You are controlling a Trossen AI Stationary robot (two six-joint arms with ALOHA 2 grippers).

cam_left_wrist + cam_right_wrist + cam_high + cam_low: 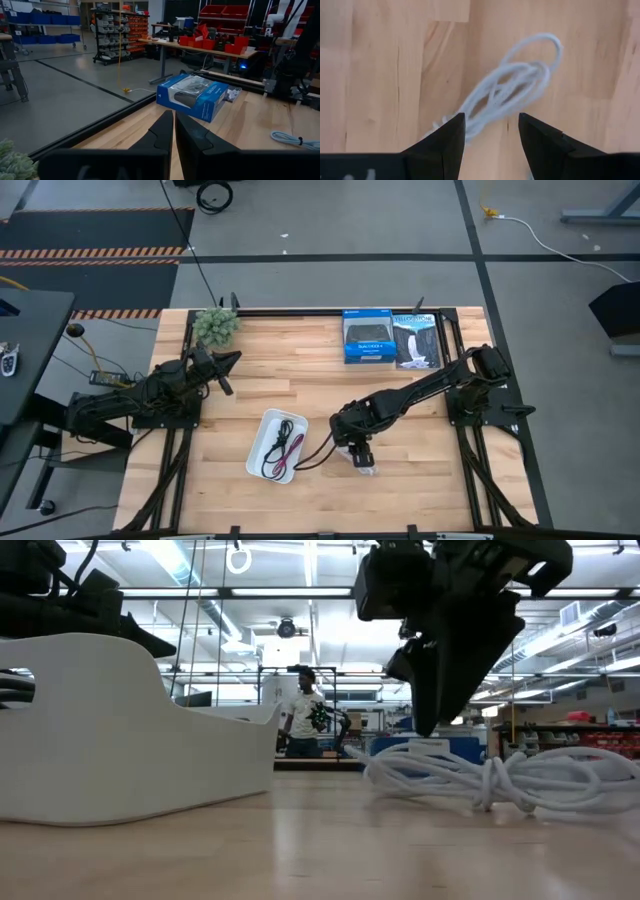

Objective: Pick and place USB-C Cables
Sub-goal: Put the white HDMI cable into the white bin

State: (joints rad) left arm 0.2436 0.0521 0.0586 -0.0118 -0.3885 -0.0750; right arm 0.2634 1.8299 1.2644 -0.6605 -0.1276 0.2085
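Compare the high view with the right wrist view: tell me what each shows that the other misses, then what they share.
Only the high view shows the white tray holding the dark red cable and black cable, the blue box, the plant and the left gripper. Only the right wrist view shows close up the right gripper's fingers spread open above the cable. Both show the white cable on the wooden table.

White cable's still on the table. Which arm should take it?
Right. The right gripper hangs open directly over the white cable, near the tray. The left gripper sits shut at the far side by the plant.
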